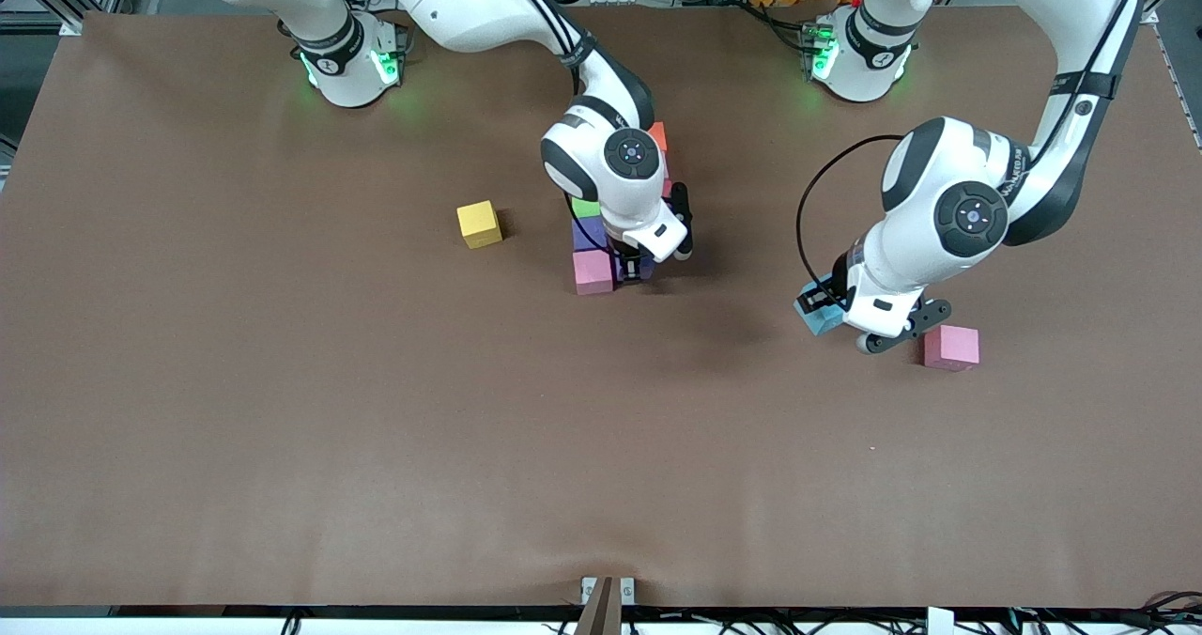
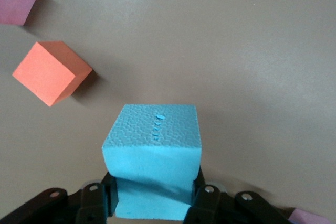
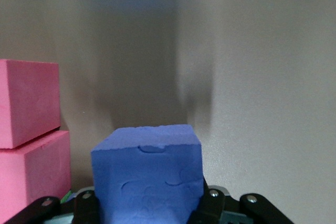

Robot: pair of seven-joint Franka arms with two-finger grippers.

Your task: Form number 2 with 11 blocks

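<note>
Two pincers, each gripping one blue block (image 2: 152, 166).

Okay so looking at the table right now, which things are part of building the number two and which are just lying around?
Part of the job:
- light blue block, held by the left gripper
- dark blue block, held by the right gripper
- the started stack of blocks under the right gripper

Just lying about:
- yellow block
- pink block
- orange block
- purple block
</note>
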